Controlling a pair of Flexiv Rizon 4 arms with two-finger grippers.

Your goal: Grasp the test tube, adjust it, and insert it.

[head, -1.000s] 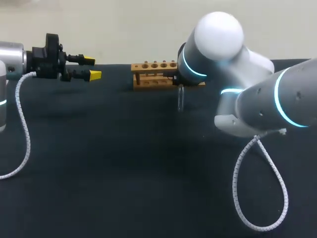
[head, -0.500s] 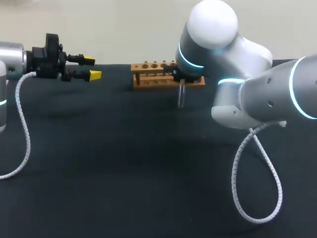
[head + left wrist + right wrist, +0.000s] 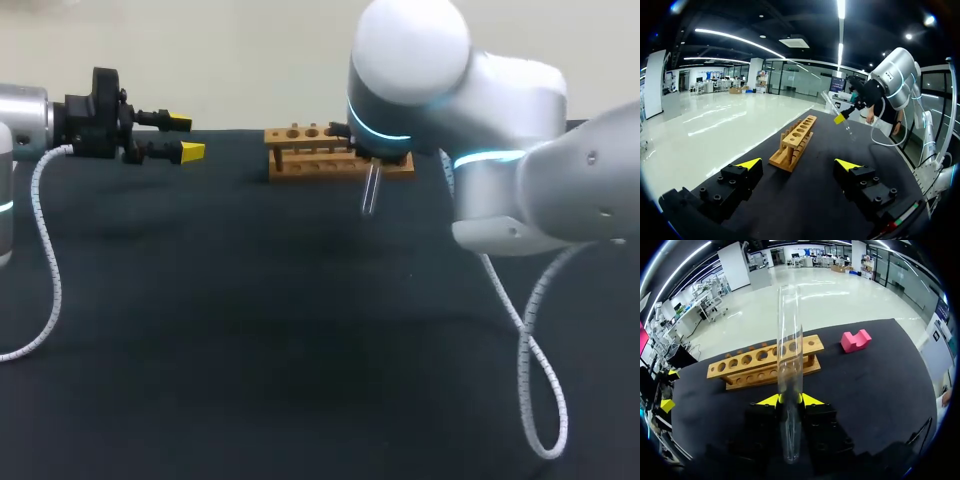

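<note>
The right hand [image 3: 790,400] pinches the tube [image 3: 790,330] partway along; light, slick, brittle glass, it likely needs a gentle, firm hold, while the left hand [image 3: 797,164] gapes empty.

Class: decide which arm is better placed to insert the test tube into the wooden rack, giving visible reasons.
Right. The right gripper is shut on the test tube, close to the wooden rack. The left gripper is open and empty, farther off.
</note>
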